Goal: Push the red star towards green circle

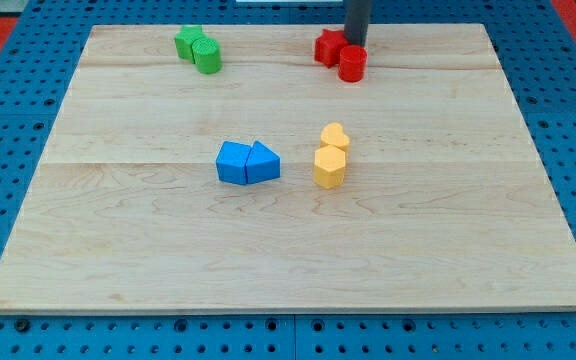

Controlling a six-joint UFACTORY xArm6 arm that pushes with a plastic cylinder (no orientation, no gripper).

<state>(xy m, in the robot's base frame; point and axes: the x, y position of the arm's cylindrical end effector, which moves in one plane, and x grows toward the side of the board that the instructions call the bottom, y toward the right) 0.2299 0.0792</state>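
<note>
The red star (328,47) lies near the view's top, right of centre, touching a red cylinder (352,63) on its lower right. My tip (355,44) stands just right of the star and above the red cylinder, touching or nearly touching the star. The green circle (207,56) is a short green cylinder near the view's top left, far to the left of the star. A second green block (189,41) touches it on its upper left.
Two blue blocks (247,163) sit side by side at the board's middle. A yellow heart (335,135) and a yellow hexagon (329,167) sit just to their right. The wooden board (288,250) lies on a blue pegboard.
</note>
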